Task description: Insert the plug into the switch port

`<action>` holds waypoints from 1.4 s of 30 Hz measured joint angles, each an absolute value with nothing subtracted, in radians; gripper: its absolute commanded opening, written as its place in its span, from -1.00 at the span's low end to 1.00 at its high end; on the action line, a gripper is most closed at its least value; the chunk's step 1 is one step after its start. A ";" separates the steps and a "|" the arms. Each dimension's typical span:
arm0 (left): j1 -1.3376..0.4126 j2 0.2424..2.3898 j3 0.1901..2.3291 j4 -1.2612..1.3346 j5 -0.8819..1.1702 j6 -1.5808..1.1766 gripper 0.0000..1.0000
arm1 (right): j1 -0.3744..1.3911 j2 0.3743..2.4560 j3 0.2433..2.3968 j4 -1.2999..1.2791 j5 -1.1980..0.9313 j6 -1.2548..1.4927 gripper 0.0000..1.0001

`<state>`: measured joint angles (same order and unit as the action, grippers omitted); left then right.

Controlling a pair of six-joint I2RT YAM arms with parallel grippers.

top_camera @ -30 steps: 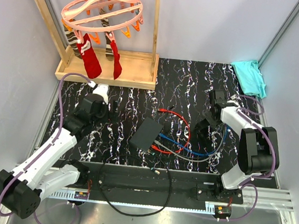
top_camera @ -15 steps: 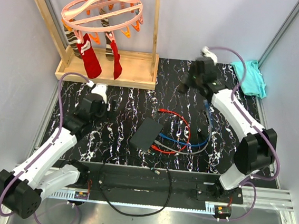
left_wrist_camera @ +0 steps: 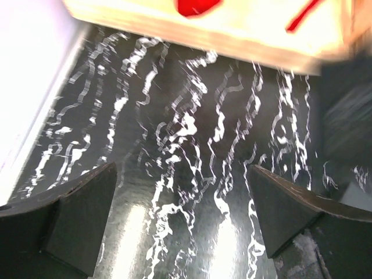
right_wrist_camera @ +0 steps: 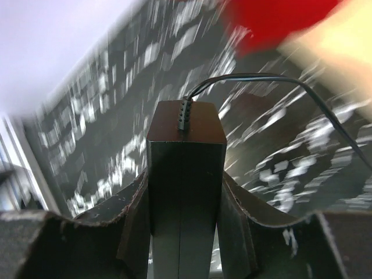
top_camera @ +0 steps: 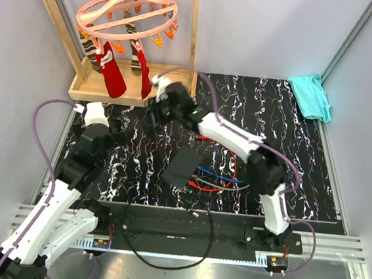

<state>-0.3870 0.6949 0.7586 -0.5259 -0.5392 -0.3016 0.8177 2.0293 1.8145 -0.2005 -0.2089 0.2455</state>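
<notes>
The right end effector (right_wrist_camera: 185,200) is clamped tight on a narrow black block (right_wrist_camera: 185,157). A thin black wire (right_wrist_camera: 261,78) comes out of the block's far end. I think this block is the plug, or part of it, but I cannot be sure. The right arm reaches far across the counter (top_camera: 290,156), so the block is up by the wooden rack (top_camera: 134,93) with the red socks (top_camera: 116,77). That is well apart from the flat black box (top_camera: 183,167), which lies in the middle of the counter. Red cables (top_camera: 228,150) and blue cables (top_camera: 212,174) lie just beside its right side. The left end effector (left_wrist_camera: 181,174) has its fingers wide apart with nothing between them, over bare counter on the left. So the step in hand looks like carrying: the plug is held but not yet near the box. Next it has to come to the thin edge of the box, line up with a free hole and go straight in. The left end effector could hold the box so it does not slide. The switch port is too small to see from above, and I cannot tell which holes are free. The right wrist view is smeared, and where the thin wire ends is cut off.
</notes>
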 measured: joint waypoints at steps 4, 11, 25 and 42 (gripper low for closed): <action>-0.385 0.657 0.756 -0.523 -0.593 -0.311 0.98 | 0.902 2.188 1.845 -0.249 -0.257 0.202 -1.00; -0.385 0.657 0.740 -0.521 -0.610 -0.311 0.98 | 0.988 2.347 1.934 -0.335 -0.283 0.147 -0.82; -0.385 0.692 0.726 -0.494 -0.507 -0.286 0.98 | 0.986 2.378 2.021 -0.377 -0.220 0.108 0.55; -0.548 1.008 0.857 -0.424 -0.110 -0.233 0.89 | 0.423 1.449 1.151 -0.375 0.027 0.287 0.61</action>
